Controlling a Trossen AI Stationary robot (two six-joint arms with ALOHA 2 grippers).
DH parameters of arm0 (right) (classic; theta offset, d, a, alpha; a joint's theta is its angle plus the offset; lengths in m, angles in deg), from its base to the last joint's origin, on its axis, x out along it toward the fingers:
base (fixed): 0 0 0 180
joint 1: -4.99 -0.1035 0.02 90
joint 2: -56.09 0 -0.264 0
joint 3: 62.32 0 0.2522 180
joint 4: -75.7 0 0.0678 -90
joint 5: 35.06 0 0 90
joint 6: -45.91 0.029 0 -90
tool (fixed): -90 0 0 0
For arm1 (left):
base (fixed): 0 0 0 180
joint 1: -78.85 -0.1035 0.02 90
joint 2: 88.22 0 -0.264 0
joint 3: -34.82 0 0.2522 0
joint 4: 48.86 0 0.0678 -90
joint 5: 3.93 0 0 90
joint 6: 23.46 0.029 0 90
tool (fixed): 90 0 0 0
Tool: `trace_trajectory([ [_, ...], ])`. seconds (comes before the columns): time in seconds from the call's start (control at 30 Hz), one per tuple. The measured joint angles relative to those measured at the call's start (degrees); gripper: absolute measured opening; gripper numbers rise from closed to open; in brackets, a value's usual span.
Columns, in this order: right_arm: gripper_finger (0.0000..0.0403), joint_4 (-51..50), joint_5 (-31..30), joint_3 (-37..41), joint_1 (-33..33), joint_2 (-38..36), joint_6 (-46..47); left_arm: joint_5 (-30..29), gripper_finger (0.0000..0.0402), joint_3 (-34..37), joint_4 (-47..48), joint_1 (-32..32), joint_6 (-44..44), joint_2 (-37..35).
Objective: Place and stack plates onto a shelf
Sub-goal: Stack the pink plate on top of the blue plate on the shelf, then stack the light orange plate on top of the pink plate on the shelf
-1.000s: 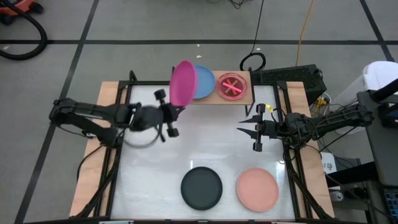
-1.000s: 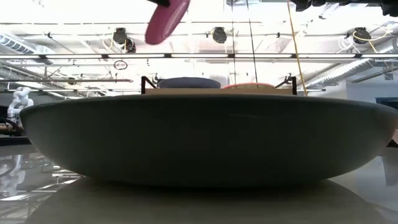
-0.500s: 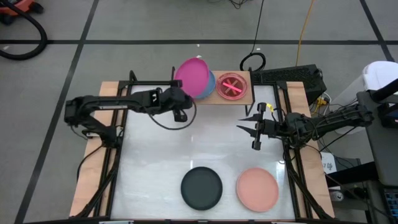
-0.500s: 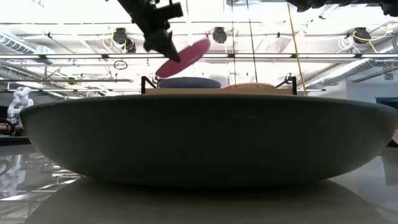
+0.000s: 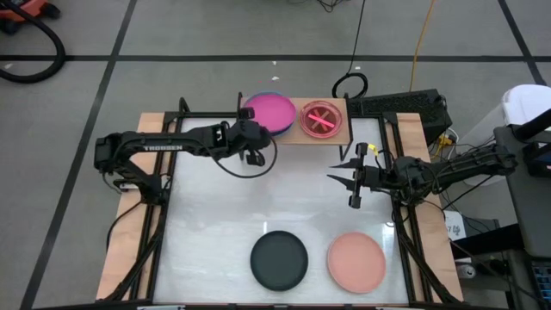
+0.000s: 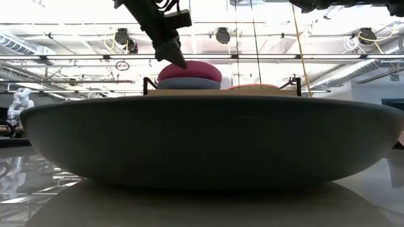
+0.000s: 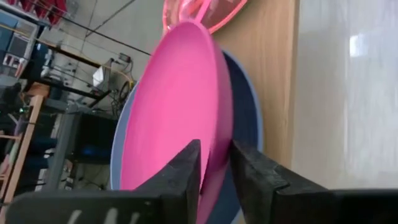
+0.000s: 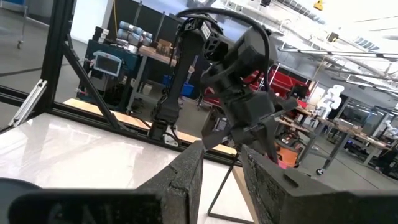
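The magenta plate (image 5: pixel 269 112) lies nearly flat on the blue plate (image 5: pixel 290 125) at the left end of the light-wood shelf (image 5: pixel 343 138). In the low view the magenta plate (image 6: pixel 189 69) caps the blue plate (image 6: pixel 189 82). A stack of small translucent plates (image 5: pixel 323 119), pink on top, sits on the shelf's right end. My left gripper (image 5: pixel 250 145) is at the magenta plate's near-left rim, opening around it. My right gripper (image 5: pixel 348 183) hovers open over the table's right-middle. The black plate (image 5: pixel 279 260) and the salmon plate (image 5: pixel 356 262) rest near the table's near edge. My left gripper has the magenta plate's rim (image 7: pixel 219 158) between its two opening fingers (image 7: pixel 186 171), one above the rim and one below it. The fingers come slanting down from the table's left and near side. The plate rests on the blue plate (image 7: pixel 245 124), its gripper side slightly raised.
Black metal frame posts stand at the shelf's corners (image 5: pixel 182 108). The black plate (image 6: pixel 208 142) fills the low view's foreground. Wooden side boards (image 5: pixel 129 215) flank the white tabletop (image 5: pixel 215 224), and bare surface lies between the shelf and the two near plates.
My left gripper has moved toward the far edge and down to the shelf. The magenta plate, held up on edge a second ago, has tipped over flat and now lies on the blue plate. My left gripper has begun to open around its rim.
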Motion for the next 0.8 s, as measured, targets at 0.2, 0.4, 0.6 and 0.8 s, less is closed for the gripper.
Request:
trace_trajectory([
  [0.2, 0.0093, -0.2, 0.0, 0.0, 0.0, 0.0, 0.2, -0.2, 0.0145, 0.0, -1.1, 0.1, -0.9, 0.0],
  [0.4, 0.0093, -0.4, 0.0, 0.0, 0.0, 0.0, 0.3, -4.8, 0.0191, 0.0, -1.2, 1.2, -1.9, -2.7],
  [0.6, 0.0093, -1.3, 0.0, 0.0, 0.0, 0.0, 0.4, -7.8, 0.0204, 0.0, -0.8, 3.1, -6.0, -7.6],
  [0.8, 0.0093, -2.2, 0.0, 0.0, 0.0, 0.0, 0.8, -7.3, 0.0204, 0.0, -1.4, 7.6, -12.9, -15.1],
])
